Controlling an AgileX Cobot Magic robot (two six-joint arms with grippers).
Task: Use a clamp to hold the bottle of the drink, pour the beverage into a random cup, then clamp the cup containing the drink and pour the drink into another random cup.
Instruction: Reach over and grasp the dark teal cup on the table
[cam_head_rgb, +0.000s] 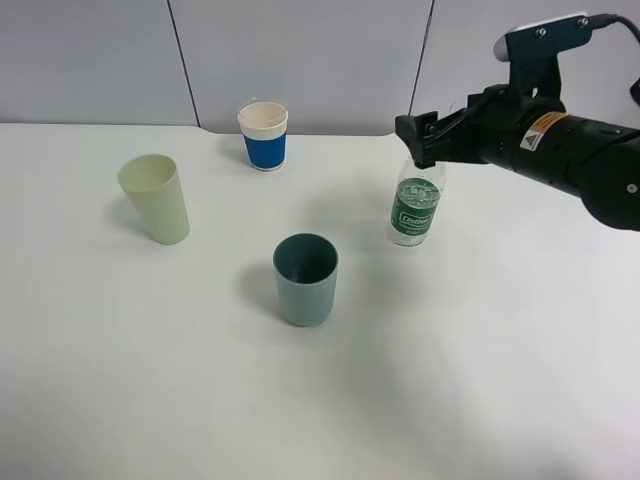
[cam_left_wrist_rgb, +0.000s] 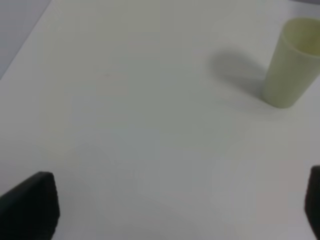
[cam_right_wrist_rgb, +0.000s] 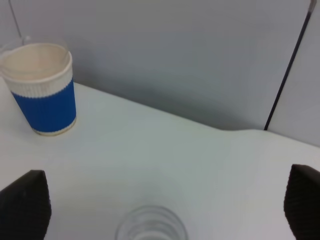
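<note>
Behind the white desk (cam_head_rgb: 480, 380) stand grey wall panels. Reaching in over it, the right end effector (cam_head_rgb: 432, 146) hangs released, jaws spread wide just above the bottle (cam_head_rgb: 415, 208); the teal cup (cam_head_rgb: 306, 279) stands nearer the camera, apart. Left end effector (cam_left_wrist_rgb: 165, 210) also released.

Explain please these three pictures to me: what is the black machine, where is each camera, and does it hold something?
The machine is a robot with two arms. One picture looks down from a high camera; each of the others comes from a camera on an arm's wrist. On the white table stand a teal-blue tumbler, a pale yellow-green tumbler, a blue-sleeved paper cup and a small clear bottle. The right gripper hangs at the bottle's open top, jaws open. The left gripper is open too. Nothing is held.
</note>
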